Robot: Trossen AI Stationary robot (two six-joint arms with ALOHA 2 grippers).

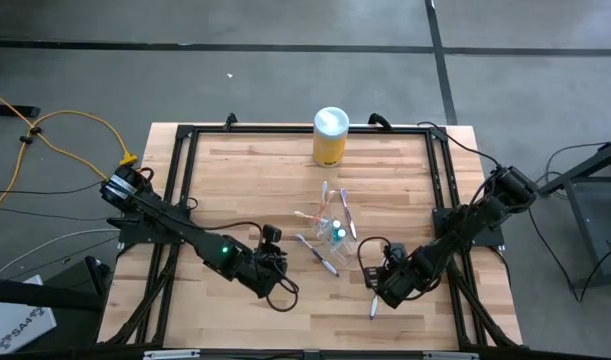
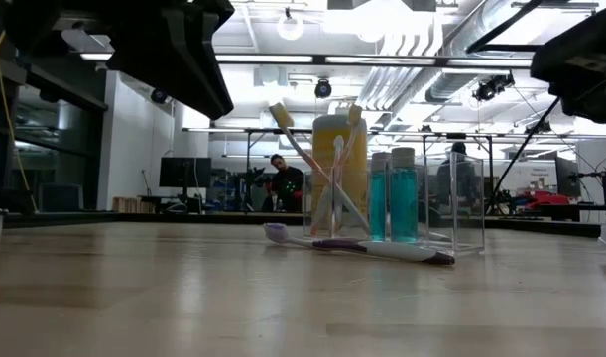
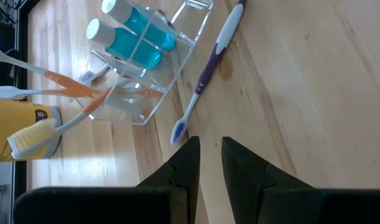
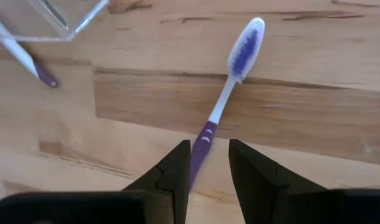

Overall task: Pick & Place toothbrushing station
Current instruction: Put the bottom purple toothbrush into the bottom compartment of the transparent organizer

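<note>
Behind the clear cup [image 1: 337, 232] stands a yellow canister [image 1: 330, 137].

text: "SA4" on the white box | labels: none legible | numbers: none

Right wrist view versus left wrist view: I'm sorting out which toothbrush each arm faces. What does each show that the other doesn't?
Only the right wrist view shows a purple toothbrush whose handle runs between the right gripper fingers. Only the left wrist view shows the blue tubes, the orange toothbrushes, the yellow canister and another purple toothbrush ahead of the left gripper. Both show the clear holder and the wooden table.
</note>
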